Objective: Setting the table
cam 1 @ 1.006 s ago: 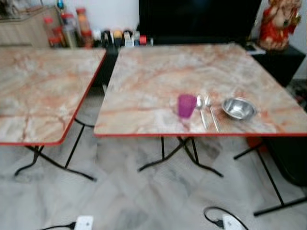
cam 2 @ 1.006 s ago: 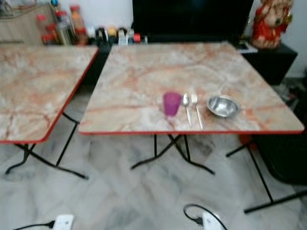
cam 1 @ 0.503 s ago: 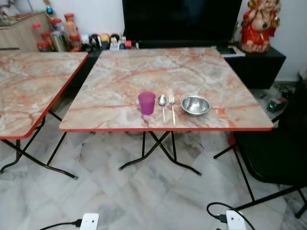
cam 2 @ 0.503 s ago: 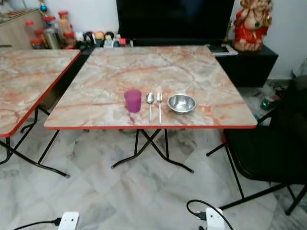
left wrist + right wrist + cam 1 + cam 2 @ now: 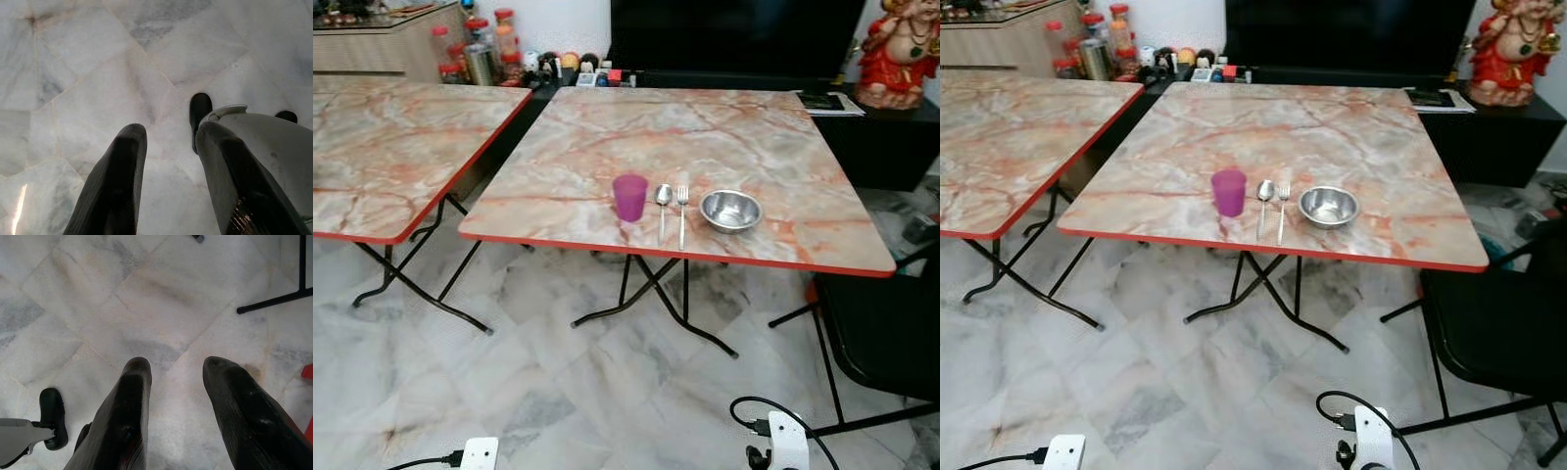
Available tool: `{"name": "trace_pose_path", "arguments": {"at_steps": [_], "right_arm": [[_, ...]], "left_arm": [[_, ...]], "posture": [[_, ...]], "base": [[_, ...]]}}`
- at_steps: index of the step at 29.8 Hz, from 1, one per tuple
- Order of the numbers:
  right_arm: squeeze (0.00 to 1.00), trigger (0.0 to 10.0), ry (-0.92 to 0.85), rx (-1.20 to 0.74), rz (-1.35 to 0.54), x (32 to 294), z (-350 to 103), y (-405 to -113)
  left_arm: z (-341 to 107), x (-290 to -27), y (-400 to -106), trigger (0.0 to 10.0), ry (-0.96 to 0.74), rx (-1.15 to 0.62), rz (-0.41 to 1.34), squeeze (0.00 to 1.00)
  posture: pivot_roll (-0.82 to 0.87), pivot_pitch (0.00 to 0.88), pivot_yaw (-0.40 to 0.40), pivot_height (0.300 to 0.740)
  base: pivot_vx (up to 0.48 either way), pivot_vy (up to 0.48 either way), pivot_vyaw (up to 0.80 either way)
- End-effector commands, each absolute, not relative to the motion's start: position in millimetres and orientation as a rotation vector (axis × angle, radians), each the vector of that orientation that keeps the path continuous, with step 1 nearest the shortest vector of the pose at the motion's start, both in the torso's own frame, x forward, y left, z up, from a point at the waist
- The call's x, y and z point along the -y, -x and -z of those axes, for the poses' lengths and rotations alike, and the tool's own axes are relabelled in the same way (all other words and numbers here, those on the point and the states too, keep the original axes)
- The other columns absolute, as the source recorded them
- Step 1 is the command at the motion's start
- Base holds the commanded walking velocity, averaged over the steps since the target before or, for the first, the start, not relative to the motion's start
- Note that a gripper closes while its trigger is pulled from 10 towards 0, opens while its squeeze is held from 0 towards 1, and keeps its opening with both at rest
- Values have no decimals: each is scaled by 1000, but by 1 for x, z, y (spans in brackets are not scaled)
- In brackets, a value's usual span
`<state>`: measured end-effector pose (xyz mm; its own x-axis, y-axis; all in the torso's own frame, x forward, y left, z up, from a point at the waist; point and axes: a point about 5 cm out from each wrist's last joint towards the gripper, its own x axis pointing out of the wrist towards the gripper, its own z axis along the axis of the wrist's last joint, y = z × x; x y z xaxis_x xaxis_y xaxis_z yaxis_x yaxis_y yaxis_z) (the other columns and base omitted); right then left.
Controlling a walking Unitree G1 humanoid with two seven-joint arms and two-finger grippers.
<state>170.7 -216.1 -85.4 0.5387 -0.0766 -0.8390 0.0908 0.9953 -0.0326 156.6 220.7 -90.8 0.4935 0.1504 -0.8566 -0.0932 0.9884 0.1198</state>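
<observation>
A marble-patterned folding table [image 5: 607, 137] with a red edge stands ahead of me. Near its front edge sit a purple cup [image 5: 629, 197], a spoon [image 5: 662, 201], a fork [image 5: 682, 211] and a steel bowl [image 5: 730, 210], in a row from left to right. My left gripper [image 5: 166, 134] hangs open over the marble floor with nothing between its fingers. My right gripper [image 5: 176, 364] also hangs open above the floor tiles, empty.
A second matching table [image 5: 382, 147] stands to the left. A black chair [image 5: 891, 333] is at the right, beside the table. Behind are a black TV cabinet [image 5: 881, 147] with a red figurine [image 5: 901, 49], and jars [image 5: 484, 54] by a wooden counter. White parts of my own grippers, with cables, show above the floor.
The camera has turned: the whole scene has shifted right and is sharper than a second ago. The cup, cutlery and bowl keep their places on the table.
</observation>
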Motion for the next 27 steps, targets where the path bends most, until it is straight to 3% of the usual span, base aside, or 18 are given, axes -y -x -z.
{"name": "trace_pose_path", "arguments": {"at_steps": [1, 27], "right_arm": [[0, 10000, -6, -986, 99, 214, 83, -176], [0, 10000, -42, -1007, 101, 200, 89, -171]], "left_arm": [[91, -225, -153, 10000, -63, -1061, -161, 0], [94, -225, -148, 10000, -66, -1080, -140, 0]], "posture": [[-36, 0, -8, 740], [-24, 0, -9, 740]], "base": [[251, 0, 675], [261, 0, 52]]}}
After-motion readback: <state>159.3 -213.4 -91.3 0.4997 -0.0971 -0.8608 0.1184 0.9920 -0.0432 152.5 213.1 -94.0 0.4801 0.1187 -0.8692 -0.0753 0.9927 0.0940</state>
